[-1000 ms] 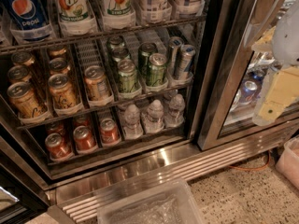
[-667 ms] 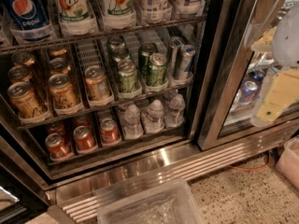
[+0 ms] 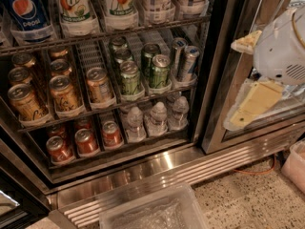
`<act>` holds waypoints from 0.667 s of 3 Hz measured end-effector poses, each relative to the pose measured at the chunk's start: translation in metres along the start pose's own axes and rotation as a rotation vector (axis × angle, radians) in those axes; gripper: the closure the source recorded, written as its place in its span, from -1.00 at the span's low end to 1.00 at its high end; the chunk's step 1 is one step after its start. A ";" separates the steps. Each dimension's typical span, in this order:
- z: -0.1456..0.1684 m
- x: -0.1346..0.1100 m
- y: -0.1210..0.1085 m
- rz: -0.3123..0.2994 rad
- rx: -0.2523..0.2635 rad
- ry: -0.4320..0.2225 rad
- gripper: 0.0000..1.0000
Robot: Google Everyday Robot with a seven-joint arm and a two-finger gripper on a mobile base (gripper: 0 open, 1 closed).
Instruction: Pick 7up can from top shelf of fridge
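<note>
Fridge [image 3: 143,165]: left bay open to us, right glass door shut, dark frame post between the two. Top shelf [image 3: 143,28] runs along the upper edge of the view, with cans standing in clear trays behind its front rail. Gripper [image 3: 236,82] hangs at the right side, in front of the shut door and outside the open bay. Its fingers [image 3: 255,104] are spread wide with nothing between them.

The 7up can [image 3: 72,4] stands on the top shelf, left of centre, between the Pepsi can [image 3: 24,8] and a second 7up can [image 3: 119,1] just beside it. It is upright with its long axis vertical, and its top is cut off by the view.

Key relation: the can lies up and well left of the fingers, past the frame post. We judge the reach has started. The next move has to clear the post, then come in level at the can's side.
</note>
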State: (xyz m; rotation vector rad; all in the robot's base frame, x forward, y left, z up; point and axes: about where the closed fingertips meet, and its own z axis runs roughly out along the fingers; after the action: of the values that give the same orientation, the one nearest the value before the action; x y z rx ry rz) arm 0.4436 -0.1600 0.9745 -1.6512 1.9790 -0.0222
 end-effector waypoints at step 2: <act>0.009 -0.039 -0.015 0.038 0.160 -0.227 -1.00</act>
State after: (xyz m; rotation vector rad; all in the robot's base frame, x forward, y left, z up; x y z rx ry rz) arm 0.4647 -0.1250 0.9885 -1.4464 1.7889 0.0204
